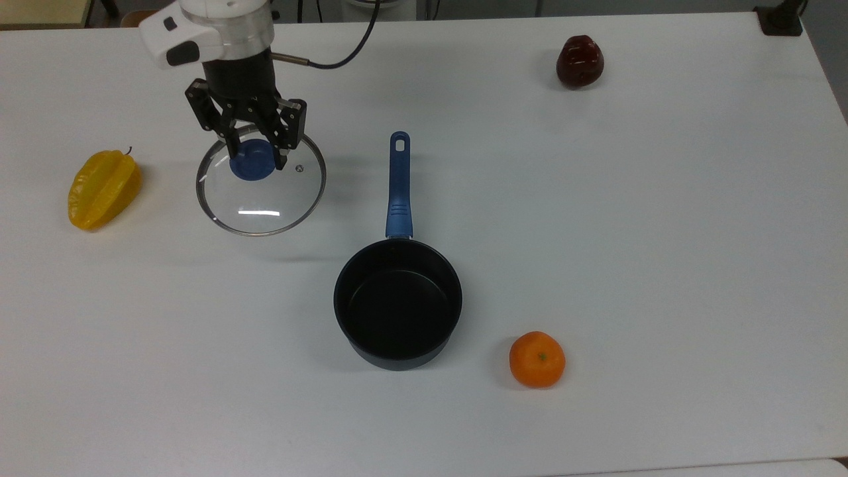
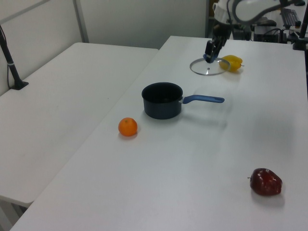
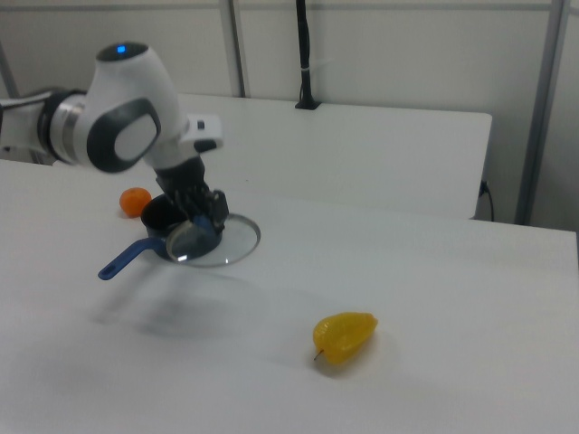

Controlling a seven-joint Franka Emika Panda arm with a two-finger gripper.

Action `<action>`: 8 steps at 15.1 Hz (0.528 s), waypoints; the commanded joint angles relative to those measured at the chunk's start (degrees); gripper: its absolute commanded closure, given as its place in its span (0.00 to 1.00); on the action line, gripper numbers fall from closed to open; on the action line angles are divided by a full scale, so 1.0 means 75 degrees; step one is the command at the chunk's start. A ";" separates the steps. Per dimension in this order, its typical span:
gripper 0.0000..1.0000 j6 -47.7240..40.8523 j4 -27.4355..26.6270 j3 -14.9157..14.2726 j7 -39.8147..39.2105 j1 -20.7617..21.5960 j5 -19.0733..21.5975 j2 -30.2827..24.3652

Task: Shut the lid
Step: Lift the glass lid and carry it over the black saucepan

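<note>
Lid (image 1: 261,187) in the air, carried by its blue knob (image 1: 252,161), gripper (image 1: 254,159) clenched on that knob from above. Shadow on the table (image 1: 662,265) sits apart from the lid in the right view, so it looks lifted clear of the surface, roughly level.

Position: in the top view, lid is up and to the left of the pan (image 1: 397,303), well apart from it, nearer the starfruit (image 1: 103,189) than the pan's open mouth. In the left view the lid (image 2: 208,67) hangs far back, just beside the starfruit (image 2: 232,62). In the right view the lid (image 3: 213,239) overlaps the pan (image 3: 161,217), but that looks like line of sight only.

Pan stands upright, empty, uncovered, blue handle (image 1: 399,185) pointing toward the top view's top edge. Orange (image 1: 537,359) near the pan on the top view's lower right; dark red fruit (image 1: 580,61) far off toward the top right. Neither is in the way.

Progress, as judged: pick-up done, grip looks firm. Left to do: carry the lid over to the pan, centre it on the rim, lower it level, let go. Roughly a third through. Main risk is the lid landing off-centre or catching the handle root.
</note>
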 commanded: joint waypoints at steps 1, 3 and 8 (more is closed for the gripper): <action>0.43 -0.0739 0.1757 0.0020 0.0114 0.0530 0.0010 0.0769; 0.43 -0.0634 0.2343 0.0020 0.0043 0.1045 -0.0096 0.1213; 0.43 0.0348 0.2697 0.0067 -0.0541 0.1409 -0.0096 0.1730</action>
